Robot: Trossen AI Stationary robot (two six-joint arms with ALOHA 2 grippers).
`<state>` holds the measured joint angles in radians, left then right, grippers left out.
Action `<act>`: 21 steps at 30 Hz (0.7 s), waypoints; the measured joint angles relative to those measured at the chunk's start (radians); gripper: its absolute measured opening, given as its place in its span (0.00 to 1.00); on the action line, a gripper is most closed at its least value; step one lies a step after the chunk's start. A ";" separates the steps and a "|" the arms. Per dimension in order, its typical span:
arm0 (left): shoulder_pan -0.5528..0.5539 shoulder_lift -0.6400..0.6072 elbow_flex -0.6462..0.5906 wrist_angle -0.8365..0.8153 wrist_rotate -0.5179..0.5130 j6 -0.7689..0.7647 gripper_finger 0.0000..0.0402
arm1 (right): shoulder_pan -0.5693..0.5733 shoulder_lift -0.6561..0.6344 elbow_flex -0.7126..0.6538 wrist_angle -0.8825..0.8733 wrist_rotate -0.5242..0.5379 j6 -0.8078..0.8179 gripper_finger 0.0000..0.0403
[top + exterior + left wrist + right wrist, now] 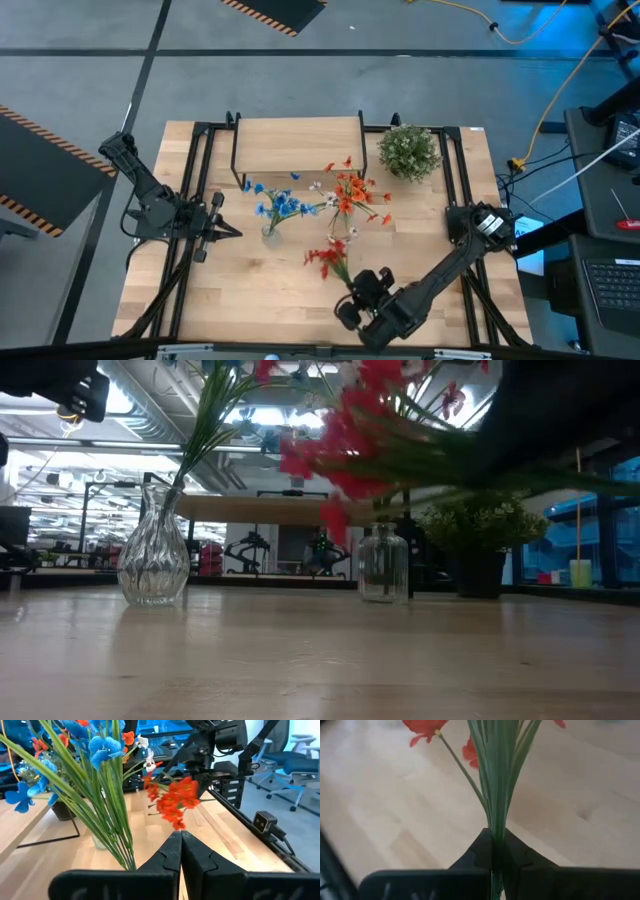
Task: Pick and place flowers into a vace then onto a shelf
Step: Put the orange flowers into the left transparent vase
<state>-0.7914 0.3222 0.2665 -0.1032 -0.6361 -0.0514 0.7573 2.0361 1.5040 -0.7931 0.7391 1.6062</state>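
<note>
The blue sprig (280, 205) stands with its stems in a ribbed glass vase (153, 555). The orange-red sprig (350, 195) and small white blooms (320, 187) rise from a smaller glass bottle (383, 565). My right gripper (352, 287), near the table's front edge, is shut on the red sprig (325, 258). My left gripper (228, 232) is shut and hovers just left of the blue sprig's vase; the stems (112, 830) pass close beside its fingers. The shelf (298, 148) stands at the far edge. My right gripper pinches the red sprig's bundle of green stems (496, 822) between its two fingers, the fingers lying across the stems. The sprig is lifted clear of the table, roughly level, with its red blooms (340, 450) pointing toward the table's left and far side.
A round bushy green plant (408, 152) in a dark pot (480, 572) sits at the far right corner beside the shelf. Black frame rails (190, 190) run along both sides of the table. Bare tabletop (250, 290) lies in front of the vases.
</note>
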 joint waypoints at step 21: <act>0.000 0.001 0.000 0.087 0.053 -0.014 0.02 | 0.080 -0.157 0.000 0.299 0.242 -0.737 0.03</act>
<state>-0.7910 0.3233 0.2665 -0.0158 -0.5831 -0.0658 0.8368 1.8795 1.5043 -0.4940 0.9813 0.8690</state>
